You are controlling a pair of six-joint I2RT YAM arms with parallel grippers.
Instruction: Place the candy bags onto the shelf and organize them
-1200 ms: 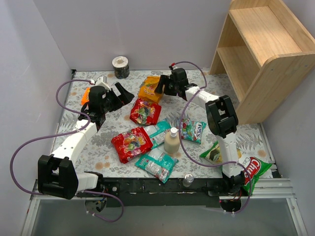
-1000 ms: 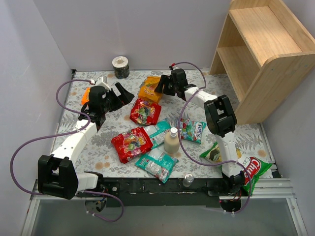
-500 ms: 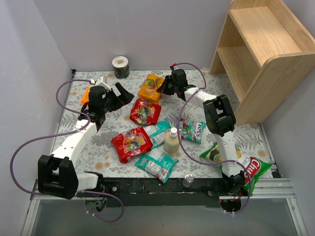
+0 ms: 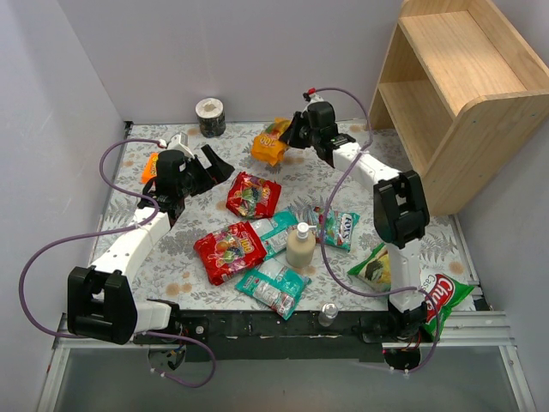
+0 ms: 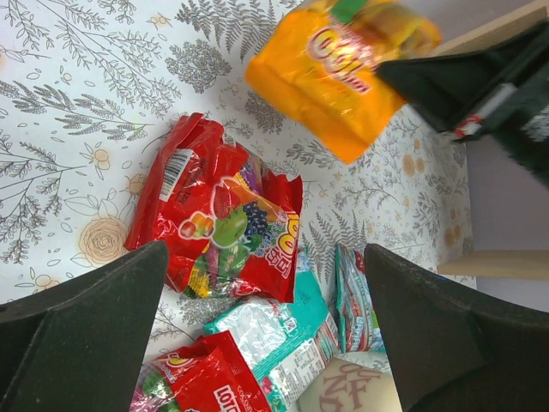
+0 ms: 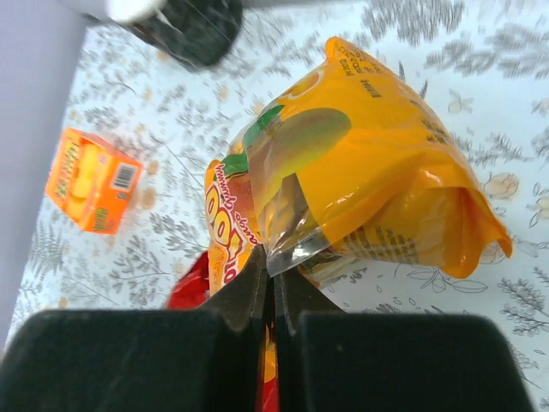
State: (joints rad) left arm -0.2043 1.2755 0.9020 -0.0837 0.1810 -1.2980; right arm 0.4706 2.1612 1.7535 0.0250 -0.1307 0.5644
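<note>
Overhead, floral tablecloth (image 4: 171,266) (pale walls (image 4: 257,51)), right hand (image 6: 273,279) pinching orange-yellow bag (image 6: 377,180) aloft, left hand (image 5: 263,253) wide.

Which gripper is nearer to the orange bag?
Right. The right gripper pinches the orange bag by its edge; the open left gripper hangs apart, to its left in the top view.

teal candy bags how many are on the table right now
3. One teal bag lies beside the red candy bag, left of the bottle. One is below-left of the bottle in the top view, and one is right of it. No sign of hidden ones.
</note>
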